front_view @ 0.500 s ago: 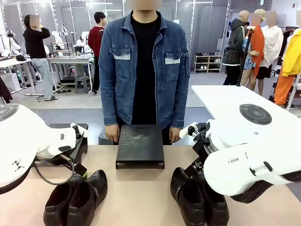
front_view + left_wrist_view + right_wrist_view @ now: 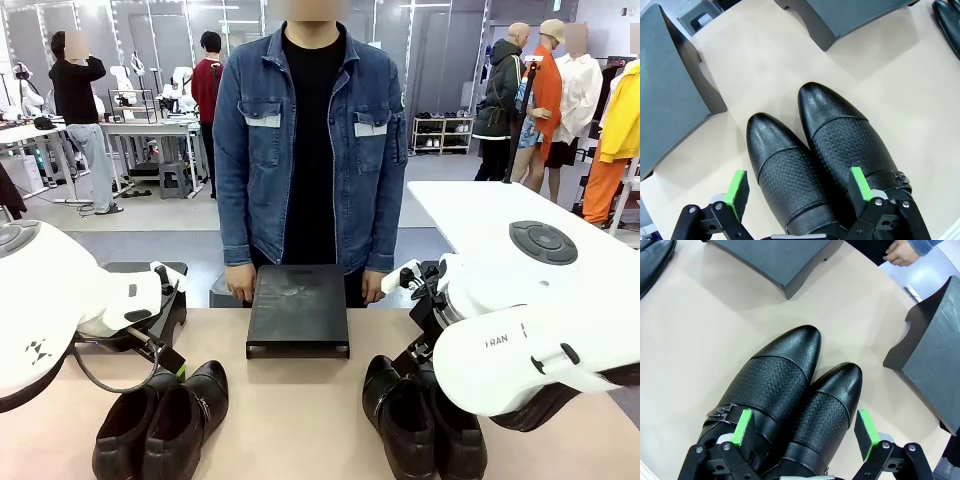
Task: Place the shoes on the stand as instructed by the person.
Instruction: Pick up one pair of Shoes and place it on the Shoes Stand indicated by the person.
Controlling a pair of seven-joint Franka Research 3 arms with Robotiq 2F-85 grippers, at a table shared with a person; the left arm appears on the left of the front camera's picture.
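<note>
— How do the shoes look?

— Two pairs in black leather with a faint gloss, rounded toes and a pricked band across the vamp. In the front view the left pair (image 2: pixel 165 425) sits on the table (image 2: pixel 290 410) at about seven o'clock and the right pair (image 2: pixel 400 420) at about five. All toes point to twelve, towards the person (image 2: pixel 310 150).

— And the stand?

— The stand (image 2: pixel 298 310) is a flat black platform at the table's far edge, dead centre, with its top bare. The person's hands (image 2: pixel 238 286) are at its far corners, one on either side.

— Room to move?

— Bare tabletop runs between the pairs and up to the stand's near edge. A second dark block (image 2: pixel 170 315) stands near the left pair, at about twelve o'clock from it.

— What do the wrist cameras add?

— The fingers. The left gripper (image 2: pixel 799 186) is spread wide, straddling its pair behind the vamps. The right gripper (image 2: pixel 805 430) is spread the same way over its pair, where a metal buckle (image 2: pixel 720 412) shows on one shoe. Another block (image 2: pixel 935 355) stands at three o'clock in that view.
</note>
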